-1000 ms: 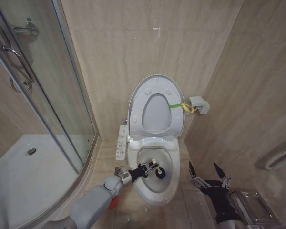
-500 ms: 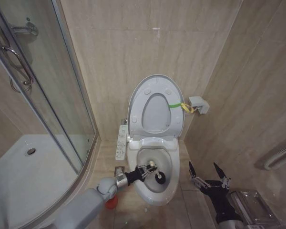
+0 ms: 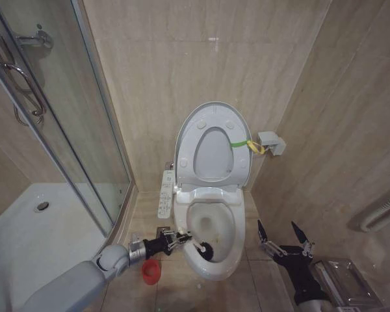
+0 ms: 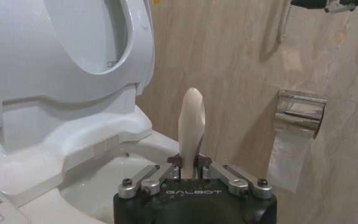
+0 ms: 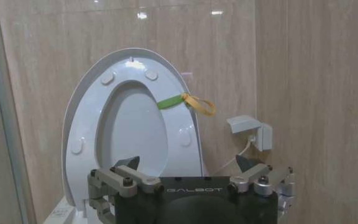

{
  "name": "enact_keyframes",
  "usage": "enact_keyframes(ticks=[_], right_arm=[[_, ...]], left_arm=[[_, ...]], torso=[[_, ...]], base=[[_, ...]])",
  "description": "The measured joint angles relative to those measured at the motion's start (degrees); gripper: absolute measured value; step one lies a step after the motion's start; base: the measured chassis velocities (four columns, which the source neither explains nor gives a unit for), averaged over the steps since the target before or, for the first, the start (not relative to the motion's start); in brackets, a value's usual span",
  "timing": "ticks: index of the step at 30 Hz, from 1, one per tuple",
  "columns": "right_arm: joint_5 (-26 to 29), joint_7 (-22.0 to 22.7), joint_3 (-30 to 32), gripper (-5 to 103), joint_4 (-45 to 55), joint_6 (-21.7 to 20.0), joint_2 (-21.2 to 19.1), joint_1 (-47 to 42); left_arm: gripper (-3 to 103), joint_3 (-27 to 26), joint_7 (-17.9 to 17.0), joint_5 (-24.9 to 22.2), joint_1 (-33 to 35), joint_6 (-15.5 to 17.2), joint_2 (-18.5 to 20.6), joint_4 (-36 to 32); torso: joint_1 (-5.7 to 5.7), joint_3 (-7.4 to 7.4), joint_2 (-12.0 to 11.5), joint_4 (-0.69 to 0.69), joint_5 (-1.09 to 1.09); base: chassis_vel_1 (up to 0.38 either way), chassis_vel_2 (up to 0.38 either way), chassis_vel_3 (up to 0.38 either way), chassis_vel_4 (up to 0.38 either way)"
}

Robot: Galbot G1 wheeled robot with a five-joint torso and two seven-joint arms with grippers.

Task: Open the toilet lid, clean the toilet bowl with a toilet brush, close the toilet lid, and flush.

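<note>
At the near left rim of the toilet bowl (image 3: pixel 231 224), the left claw (image 3: pixel 180 238) grips the toilet brush (image 3: pixel 201 247), its dark head inside the bowl, the red holder (image 3: pixel 151 272) on the floor nearby, the toilet lid (image 3: pixel 211 146) upright, and the right claw (image 3: pixel 283 233) parked open at near right.

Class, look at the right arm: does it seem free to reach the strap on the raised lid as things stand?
Probably yes. The right gripper hangs open beside the bowl, and nothing stands between it and the strap on the lid's right edge. The left gripper holds the brush on the bowl's other side.
</note>
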Motion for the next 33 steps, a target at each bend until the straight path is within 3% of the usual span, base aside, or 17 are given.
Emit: enact_keyframes(ticks=[7, 10, 20, 24, 33], right_arm=[[0.0, 0.0, 0.0, 100, 0.0, 0.0, 0.0, 0.0], [0.0, 0.0, 0.0, 100, 0.0, 0.0, 0.0, 0.0], [0.0, 0.0, 0.0, 100, 0.0, 0.0, 0.0, 0.0], [0.0, 0.0, 0.0, 100, 0.0, 0.0, 0.0, 0.0], [0.0, 0.0, 0.0, 100, 0.0, 0.0, 0.0, 0.0]], left_arm=[[16, 0.5, 0.0, 1.1, -0.3, -0.9, -4.4, 4.3], [16, 1.4, 0.1, 2.9, -1.2, -2.7, -8.7, 9.5], [16, 1.4, 0.9, 4.9, -1.9, -5.4, -13.3, 16.5], [16, 1.1, 1.2, 5.1, -1.9, -5.5, -12.7, 16.2], [16, -2.0, 1.5, 5.5, -3.1, -5.6, -6.4, 10.7]], torso=[[0.00, 0.00, 0.0, 0.00, 0.00], [0.00, 0.00, 0.0, 0.00, 0.00], [0.00, 0.00, 0.0, 0.01, 0.01], [0.00, 0.00, 0.0, 0.00, -0.01], [0.00, 0.00, 0.0, 0.00, 0.01]], base=[[0.000, 0.000, 0.000, 0.000], [0.000, 0.000, 0.000, 0.000], [0.000, 0.000, 0.000, 0.000], [0.000, 0.000, 0.000, 0.000], [0.000, 0.000, 0.000, 0.000]])
